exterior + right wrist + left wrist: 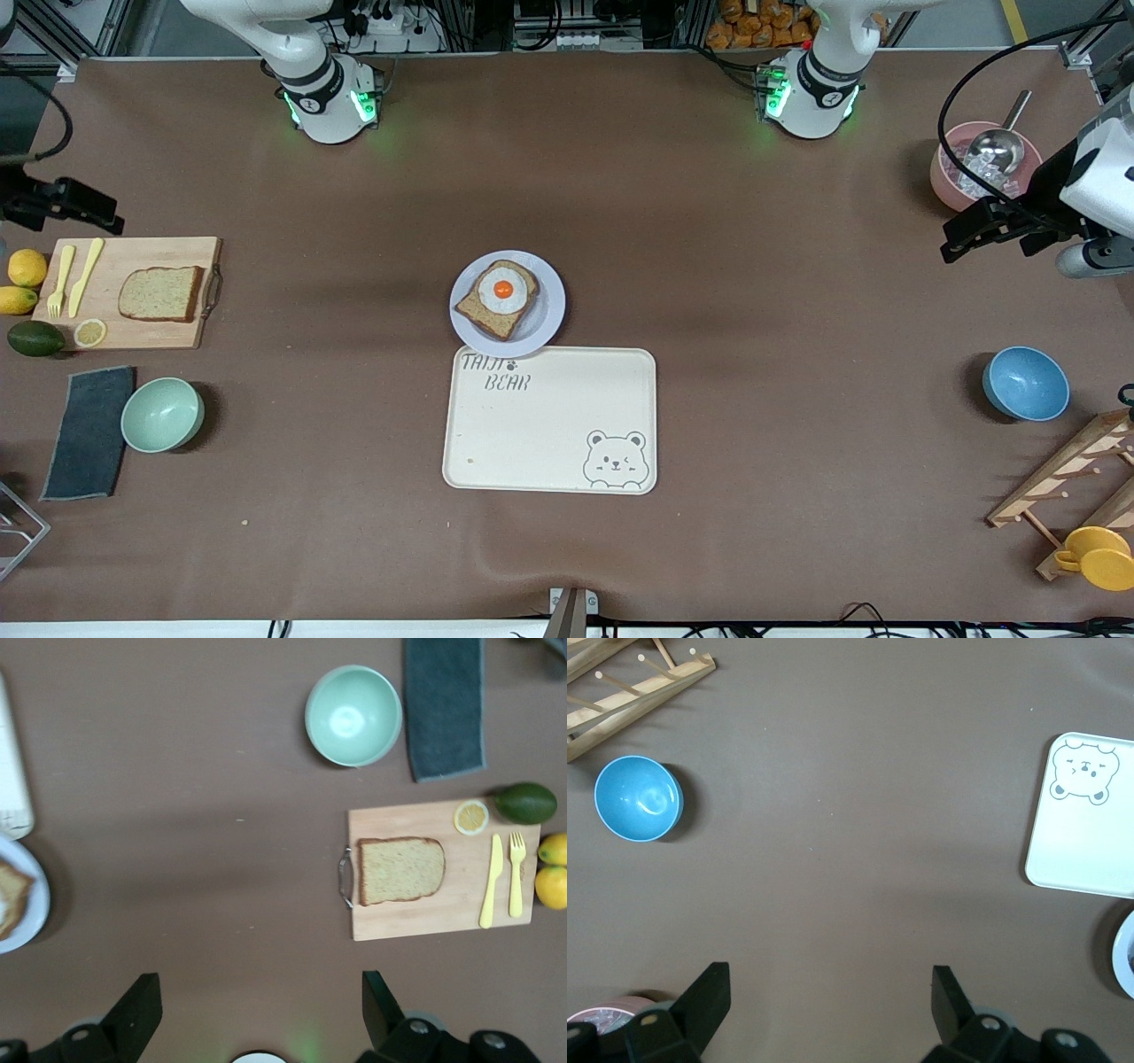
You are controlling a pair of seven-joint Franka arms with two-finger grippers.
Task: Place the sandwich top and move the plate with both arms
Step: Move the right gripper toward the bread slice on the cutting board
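The sandwich top (pixel 161 293), a plain brown bread slice, lies on a wooden cutting board (pixel 124 328) at the right arm's end of the table; it also shows in the right wrist view (pixel 400 870). The pale plate (pixel 545 321) sits mid-table and holds a bread slice with a fried egg (pixel 500 297); its rim shows in both wrist views (pixel 31 912) (pixel 1125 955). My right gripper (pixel 97 211) (pixel 261 997) is open and empty, up over the table beside the cutting board. My left gripper (pixel 961 235) (pixel 831 992) is open and empty, up over the table by a pink bowl.
A cream bear-print tray (pixel 549 443) touches the plate's near edge. A green bowl (pixel 162 414), grey cloth (pixel 89 432), avocado (pixel 35 338) and lemons (pixel 25 268) surround the board; a yellow knife and fork (pixel 75 276) lie on it. A blue bowl (pixel 1025 383), wooden rack (pixel 1063 478) and pink bowl (pixel 952 177) stand at the left arm's end.
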